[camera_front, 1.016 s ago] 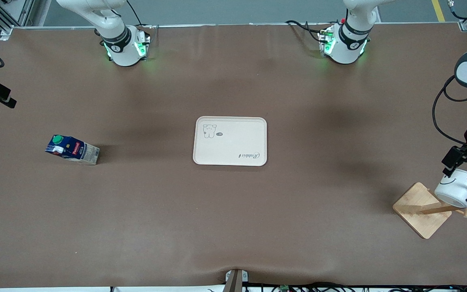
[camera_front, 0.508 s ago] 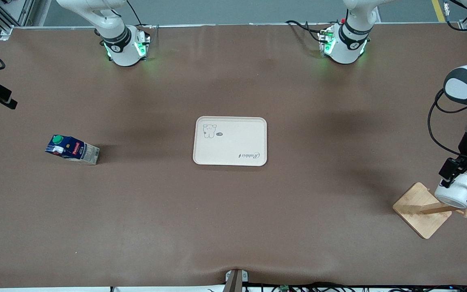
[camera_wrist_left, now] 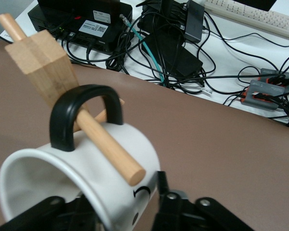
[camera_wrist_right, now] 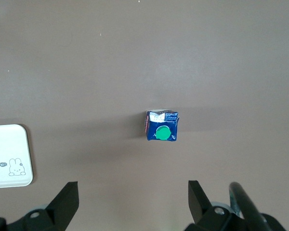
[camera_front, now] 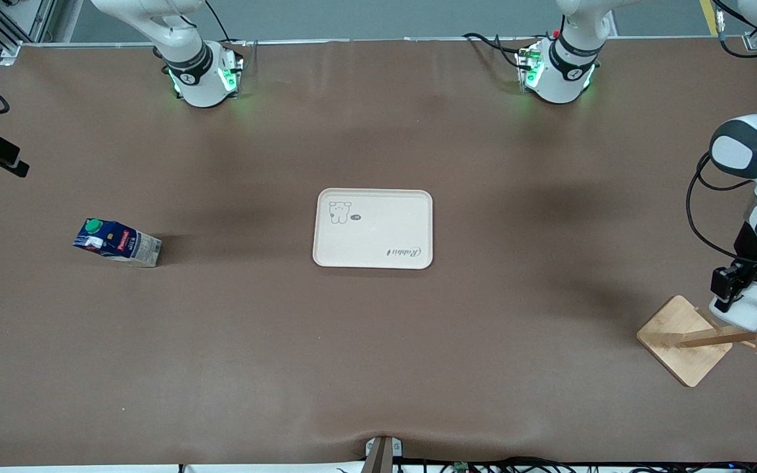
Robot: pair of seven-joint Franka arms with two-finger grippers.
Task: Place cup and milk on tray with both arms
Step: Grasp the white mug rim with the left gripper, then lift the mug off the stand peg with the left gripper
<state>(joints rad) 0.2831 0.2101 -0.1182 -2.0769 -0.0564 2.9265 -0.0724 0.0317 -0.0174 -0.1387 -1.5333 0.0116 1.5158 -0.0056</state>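
The white cup [camera_front: 748,314] hangs by its black handle on a peg of the wooden rack [camera_front: 684,338] at the left arm's end of the table. My left gripper [camera_front: 740,292] is half closed and down on the cup. In the left wrist view [camera_wrist_left: 120,202] one finger is outside the cup's [camera_wrist_left: 111,163] wall and the other is at its mouth. The milk [camera_front: 115,242] stands at the right arm's end. My right gripper [camera_wrist_right: 132,197] is open and empty, high over the table beside the milk [camera_wrist_right: 161,126]. The cream tray [camera_front: 378,230] lies mid-table with nothing on it.
The rack's peg [camera_wrist_left: 106,144] passes through the cup's handle, and its post [camera_wrist_left: 43,67] rises close beside the cup. A corner of the tray [camera_wrist_right: 9,149] shows in the right wrist view. Cables and boxes lie past the table edge [camera_wrist_left: 192,91].
My left gripper has come down over the cup and now straddles it, hiding part of it in the front view. The milk and tray have not moved.
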